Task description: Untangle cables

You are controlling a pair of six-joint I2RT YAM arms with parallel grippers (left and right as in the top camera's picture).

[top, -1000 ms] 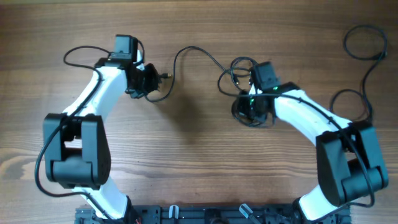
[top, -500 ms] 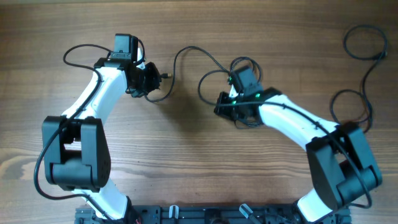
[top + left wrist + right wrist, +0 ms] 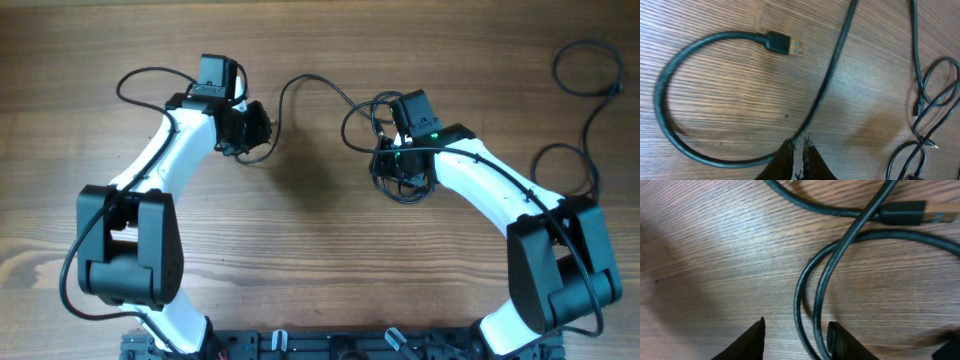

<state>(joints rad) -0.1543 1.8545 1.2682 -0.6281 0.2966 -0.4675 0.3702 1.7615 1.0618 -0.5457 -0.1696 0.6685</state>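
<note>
- Because its jaws straddle a loop of the cables (image 3: pixel 865 216) just ahead, the right gripper (image 3: pixel 797 335) stands released, probably lining up a grip.
- Left gripper (image 3: pixel 798 144) holds nothing, its tips nearly shut above one strand.

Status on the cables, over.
Left gripper nearly shut, empty above a cable. Right gripper open over looped cables. Not yet untangled. No obstruction seen.
</note>
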